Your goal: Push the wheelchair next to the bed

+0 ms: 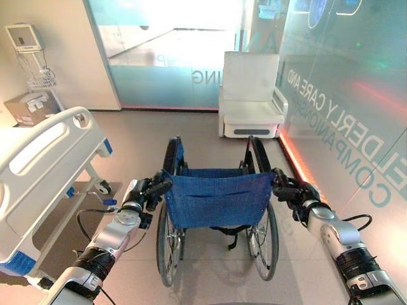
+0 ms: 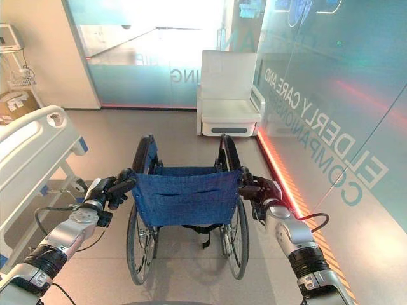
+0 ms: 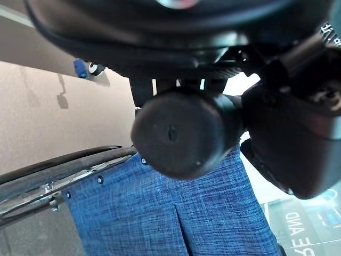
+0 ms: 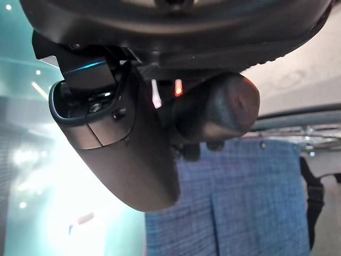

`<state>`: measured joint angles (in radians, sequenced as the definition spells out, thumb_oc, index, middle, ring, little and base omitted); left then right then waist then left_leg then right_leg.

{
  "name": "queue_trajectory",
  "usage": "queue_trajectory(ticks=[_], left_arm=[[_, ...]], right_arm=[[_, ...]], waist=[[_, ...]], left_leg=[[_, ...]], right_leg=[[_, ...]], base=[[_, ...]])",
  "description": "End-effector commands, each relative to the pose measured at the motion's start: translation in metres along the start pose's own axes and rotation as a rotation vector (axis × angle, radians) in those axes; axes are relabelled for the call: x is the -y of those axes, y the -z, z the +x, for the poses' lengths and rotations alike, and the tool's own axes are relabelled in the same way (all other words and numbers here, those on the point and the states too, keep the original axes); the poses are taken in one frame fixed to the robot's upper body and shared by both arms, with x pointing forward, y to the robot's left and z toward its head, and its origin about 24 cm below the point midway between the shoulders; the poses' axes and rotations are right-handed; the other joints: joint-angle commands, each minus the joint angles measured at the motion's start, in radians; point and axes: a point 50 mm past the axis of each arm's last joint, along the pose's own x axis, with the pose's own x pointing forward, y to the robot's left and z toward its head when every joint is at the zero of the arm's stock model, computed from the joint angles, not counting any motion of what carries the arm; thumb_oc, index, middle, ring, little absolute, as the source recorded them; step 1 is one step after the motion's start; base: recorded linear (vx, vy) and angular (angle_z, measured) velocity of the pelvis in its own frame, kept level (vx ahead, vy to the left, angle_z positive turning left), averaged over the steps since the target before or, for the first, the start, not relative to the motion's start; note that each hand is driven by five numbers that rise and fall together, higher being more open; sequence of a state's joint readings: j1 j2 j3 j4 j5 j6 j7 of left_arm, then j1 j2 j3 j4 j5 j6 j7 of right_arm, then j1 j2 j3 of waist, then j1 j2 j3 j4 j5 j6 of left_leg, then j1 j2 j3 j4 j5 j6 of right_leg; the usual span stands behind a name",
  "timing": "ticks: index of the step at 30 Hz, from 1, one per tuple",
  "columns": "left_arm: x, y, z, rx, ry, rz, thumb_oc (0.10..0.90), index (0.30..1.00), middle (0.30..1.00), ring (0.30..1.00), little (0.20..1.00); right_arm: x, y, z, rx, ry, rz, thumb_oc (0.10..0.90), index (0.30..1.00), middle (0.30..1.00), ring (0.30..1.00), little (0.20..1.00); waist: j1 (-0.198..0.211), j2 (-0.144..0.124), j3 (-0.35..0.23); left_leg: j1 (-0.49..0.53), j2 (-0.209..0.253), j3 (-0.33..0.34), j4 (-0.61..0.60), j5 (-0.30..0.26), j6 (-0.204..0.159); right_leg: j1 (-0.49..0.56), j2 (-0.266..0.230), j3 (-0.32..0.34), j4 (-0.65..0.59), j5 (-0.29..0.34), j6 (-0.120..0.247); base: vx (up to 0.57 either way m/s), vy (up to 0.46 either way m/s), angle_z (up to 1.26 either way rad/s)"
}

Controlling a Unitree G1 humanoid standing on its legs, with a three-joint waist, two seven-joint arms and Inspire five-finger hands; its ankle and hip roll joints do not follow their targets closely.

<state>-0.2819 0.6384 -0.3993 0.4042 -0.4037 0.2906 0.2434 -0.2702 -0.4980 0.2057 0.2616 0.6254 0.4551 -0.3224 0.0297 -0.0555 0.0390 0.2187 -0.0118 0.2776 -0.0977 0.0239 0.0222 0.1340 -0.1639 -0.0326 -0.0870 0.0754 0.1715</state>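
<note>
I stand behind the wheelchair (image 1: 216,210), which sits at the centre of the frame with its blue fabric back (image 1: 216,198) facing me, so a push drives it forward. My left hand (image 1: 145,194) is curled round the left push handle (image 3: 181,130), and my right hand (image 1: 294,192) seems wrapped round the right push handle (image 4: 218,112), though its fingers are partly hidden. Gripping both lets me steer. The bed (image 1: 44,165) lies at the left edge, well apart, so I judge a leftward turn is needed. A white armchair (image 1: 250,95) stands at the upper centre.
</note>
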Motion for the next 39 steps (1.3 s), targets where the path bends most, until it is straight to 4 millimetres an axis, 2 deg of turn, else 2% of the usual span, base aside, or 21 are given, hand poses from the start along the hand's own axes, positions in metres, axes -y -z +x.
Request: queue_trajectory(ticks=[1,15,22,26,33,39], left_arm=[[0.181,-0.082,-0.061,0.320,0.805,-0.345,0.400,0.300,0.300,0.300,0.300],[0.162,-0.087,-0.056,0.356,0.690,-0.320,0.400,0.300,0.300,0.300,0.300],[0.144,-0.085,-0.047,0.275,0.552,-0.472,0.400,0.300,0.300,0.300,0.300],[0.125,-0.083,-0.042,0.261,0.462,-0.570,0.400,0.300,0.300,0.300,0.300],[0.100,-0.084,-0.033,0.262,0.364,-0.628,0.400,0.300,0.300,0.300,0.300],[0.094,-0.086,-0.028,0.260,0.363,-0.626,0.400,0.300,0.300,0.300,0.300]], right_arm=[[-0.060,-0.101,-0.030,0.429,-0.403,0.073,0.400,0.300,0.300,0.300,0.300],[-0.058,-0.101,-0.030,0.427,-0.396,0.082,0.400,0.300,0.300,0.300,0.300],[-0.057,-0.095,-0.028,0.404,-0.393,0.077,0.400,0.300,0.300,0.300,0.300],[-0.055,-0.085,-0.025,0.365,-0.385,0.065,0.400,0.300,0.300,0.300,0.300],[-0.055,-0.071,-0.017,0.284,-0.361,0.048,0.400,0.300,0.300,0.300,0.300],[-0.060,-0.064,-0.011,0.257,-0.353,0.034,0.400,0.300,0.300,0.300,0.300]], waist=[[-0.098,0.021,0.059],[-0.076,0.023,0.053],[-0.059,0.026,0.055],[-0.042,0.028,0.055],[-0.023,0.034,0.051],[-0.013,0.037,0.048]], left_leg=[[-0.006,0.020,-0.083,0.010,-0.019,0.000],[-0.003,0.009,-0.117,0.010,-0.023,0.000],[0.004,0.009,-0.116,0.010,-0.020,-0.005],[0.010,0.005,-0.124,0.010,-0.018,-0.006],[0.017,-0.007,-0.135,0.022,-0.022,-0.002],[0.020,-0.019,-0.146,0.030,-0.029,0.004]], right_leg=[[0.047,0.116,-0.099,0.005,-0.020,-0.080],[0.058,0.115,-0.117,0.003,-0.023,-0.080],[0.068,0.109,-0.144,0.004,-0.021,-0.077],[0.074,0.102,-0.165,0.012,-0.024,-0.078],[0.083,0.091,-0.179,0.025,-0.027,-0.079],[0.089,0.077,-0.185,0.038,-0.032,-0.074]], base=[[0.00,0.000,0.00],[0.00,0.000,0.00],[0.01,0.008,0.04],[0.04,0.028,0.02],[0.06,0.059,0.04],[0.08,0.082,0.02]])
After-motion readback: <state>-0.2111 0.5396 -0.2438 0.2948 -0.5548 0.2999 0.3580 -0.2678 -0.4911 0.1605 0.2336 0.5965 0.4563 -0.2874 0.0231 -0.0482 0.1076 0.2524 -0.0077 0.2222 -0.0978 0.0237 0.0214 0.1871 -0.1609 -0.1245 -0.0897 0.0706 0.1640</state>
